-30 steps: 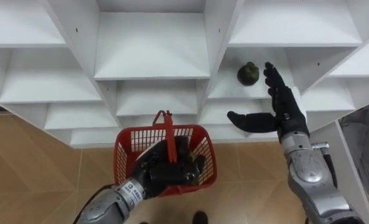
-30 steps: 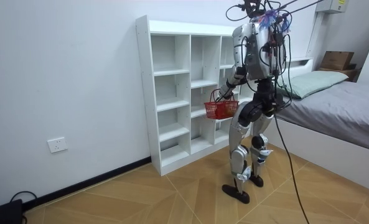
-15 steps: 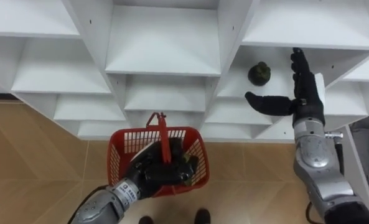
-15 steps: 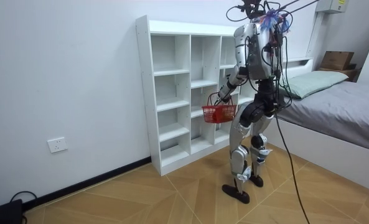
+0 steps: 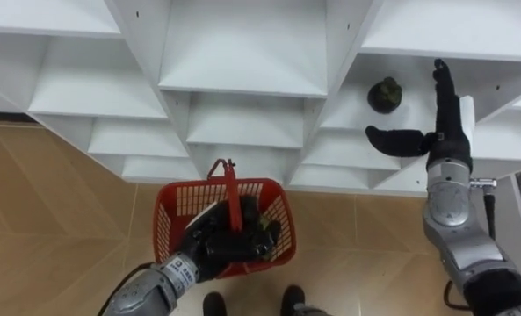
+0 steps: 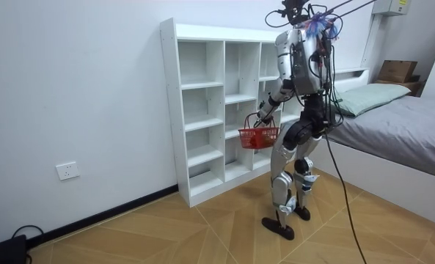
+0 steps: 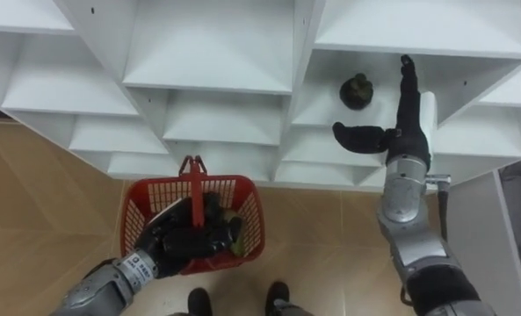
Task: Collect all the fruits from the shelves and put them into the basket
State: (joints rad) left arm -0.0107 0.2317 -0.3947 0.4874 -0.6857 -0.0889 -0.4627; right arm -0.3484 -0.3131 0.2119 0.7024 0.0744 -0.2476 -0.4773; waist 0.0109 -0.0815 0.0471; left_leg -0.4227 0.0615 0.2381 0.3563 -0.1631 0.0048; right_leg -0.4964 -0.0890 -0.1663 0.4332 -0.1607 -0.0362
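Compared with a second ago, the whole eye view has shifted, so the camera has moved. The dark green fruit (image 5: 385, 94) now shows further to the right, but it lies on the same shelf of the closet (image 5: 242, 53), in the right-hand column. Our right hand (image 5: 442, 140) has stayed released, with straight fingers pointing into the far part of that compartment and the thumb spread to the left. The hand is now deeper in the compartment, and the thumb lies near and below the fruit. Hand and fruit are close but apart.

Our left hand (image 5: 218, 244) has kept its fingers clenched round the upright handle of the red basket (image 5: 168, 224), which hangs over the floor (image 6: 202, 227) on the near side of the closet's middle column. In the room view the basket hangs slightly lower than it did a second ago.

The eye views give us the fingers and the fruit. The right eye view also shows something yellow-green (image 7: 235, 242) in the basket beside the left hand, and we cannot tell what it is. The room view gives us the stance: the robot stands upright with its knees a little bent, facing the closet's right-hand columns. There the basket is held in front of its hips, and a bed (image 6: 408, 125) lies at the room view's right.
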